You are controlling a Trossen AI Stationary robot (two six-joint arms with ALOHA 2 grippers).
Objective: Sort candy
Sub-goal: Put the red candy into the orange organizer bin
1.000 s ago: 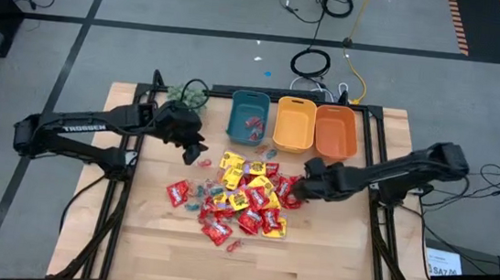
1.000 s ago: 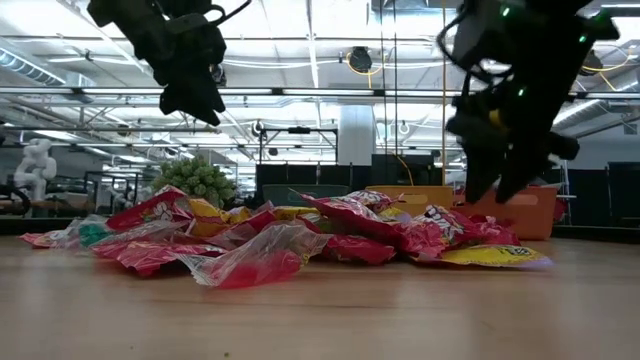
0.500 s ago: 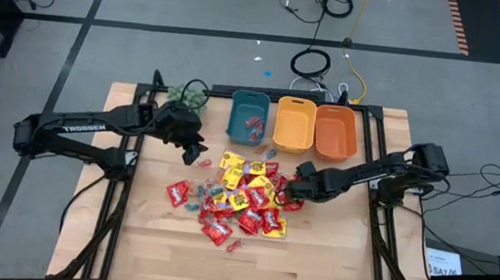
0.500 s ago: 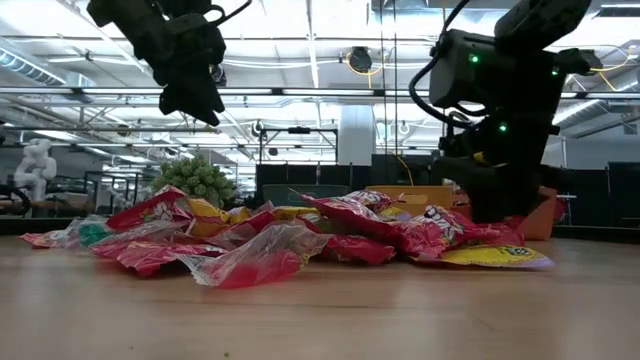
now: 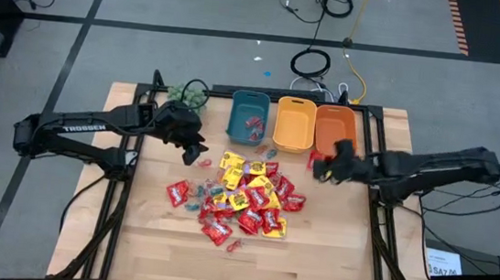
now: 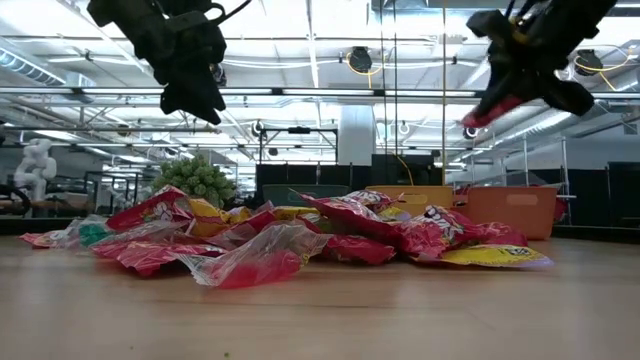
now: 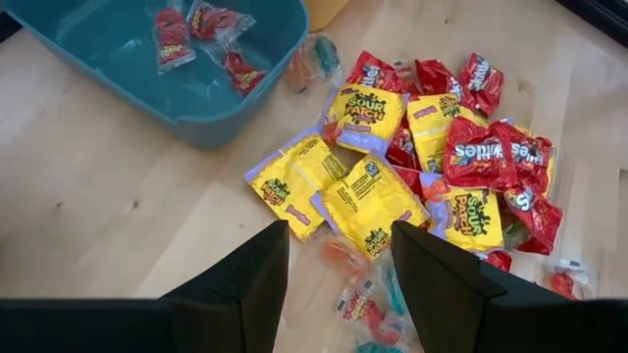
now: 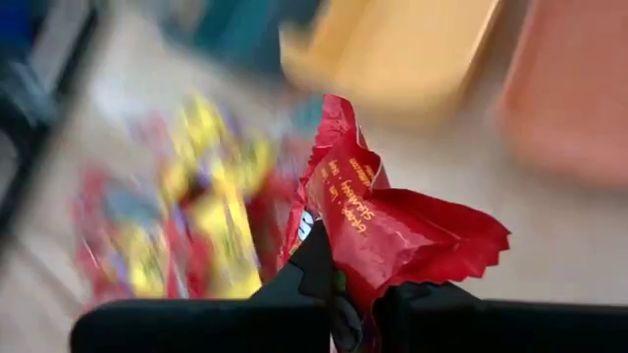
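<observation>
The candy point(image 5: 240, 199) lies in a heap of red and yellow packets and small pale pieces in the middle of the wooden table. My right gripper point(image 5: 324, 167) hangs above the table between the heap and the orange bin point(image 5: 335, 132), shut on one red packet point(image 8: 392, 226). My left gripper point(image 5: 195, 153) hovers open above the table left of the heap, near the teal bin point(image 5: 249, 117); nothing is between its fingers point(image 7: 245, 284). My right gripper pinches a crumpled red packet between its two fingers by its lower edge point(image 8: 355, 284). The fingers slant down from the table's right side. The packet sticks out past the fingertips and is lifted clear point(image 6: 482, 110), high above the heap.
Three bins stand in a row at the far edge: the teal one with a few sweets inside, a yellow one point(image 5: 295, 124), and the orange one. A small green plant point(image 5: 185, 92) sits at the far left. Bare wood lies near the front edge.
My right gripper dipped into the heap's right edge, shut on a red packet, then rose fast and swung toward the far right, toward the orange bin, rolling as it went. The packet is now lifted clear of the heap. My left gripper has kept still.
</observation>
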